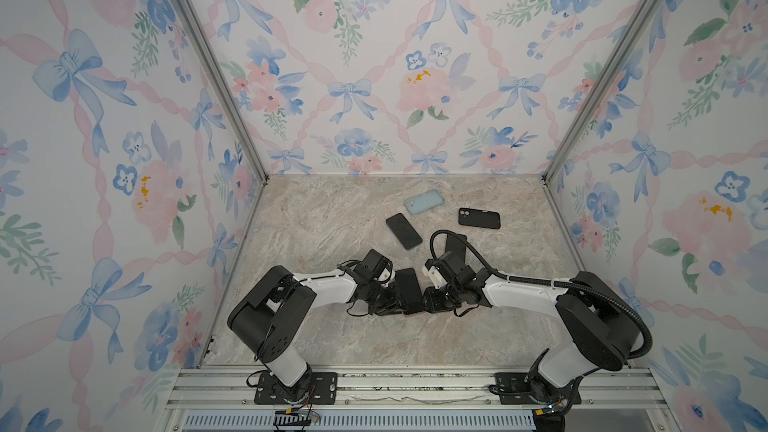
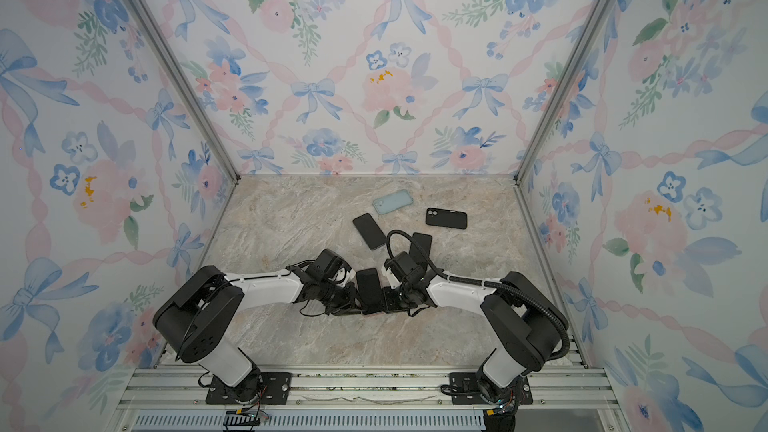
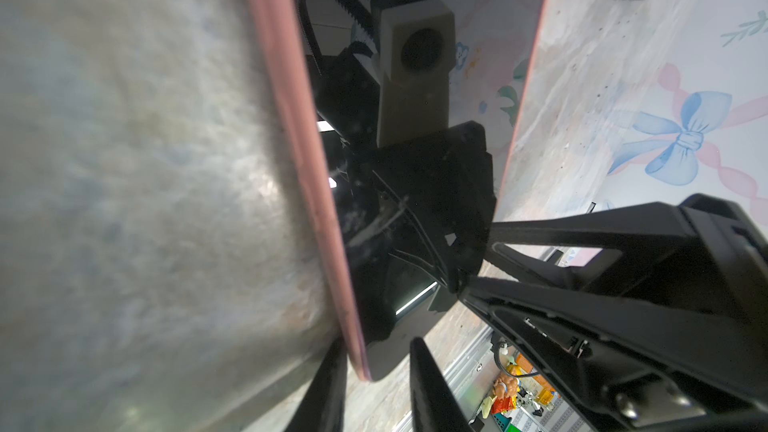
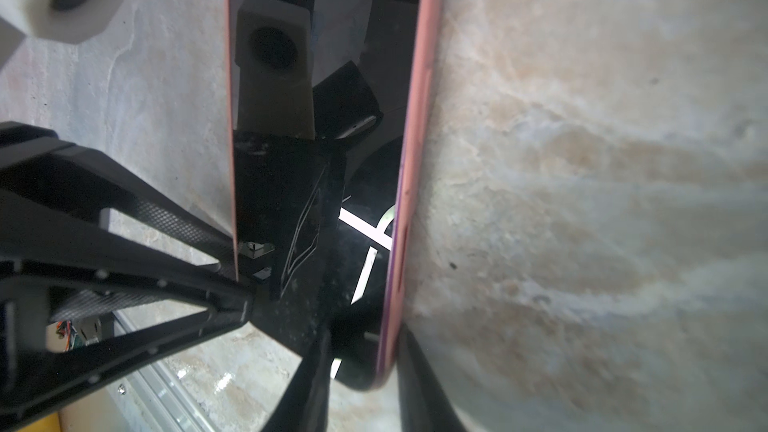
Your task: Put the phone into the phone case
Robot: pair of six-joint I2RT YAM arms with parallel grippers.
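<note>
A phone [image 1: 409,289] with a glossy black screen [image 3: 415,209] and a pink rim [image 4: 411,130] is held slanted between my two arms, near the front middle of the marble table [image 1: 316,222]. My left gripper [image 3: 376,353] pinches one lower corner, and my right gripper [image 4: 365,353] pinches the opposite lower corner. In both top views they meet at the phone's near end, left gripper [image 1: 395,305] and right gripper [image 1: 425,299]. A light blue phone case [image 1: 424,201] and a black phone case [image 1: 478,218] lie flat farther back.
A black slab [image 1: 404,231], phone or case I cannot tell, lies left of the black case. Another dark slab [image 2: 420,245] shows partly behind the right arm's cable. Floral walls close in the left, back and right sides. An aluminium rail [image 1: 415,384] runs along the front.
</note>
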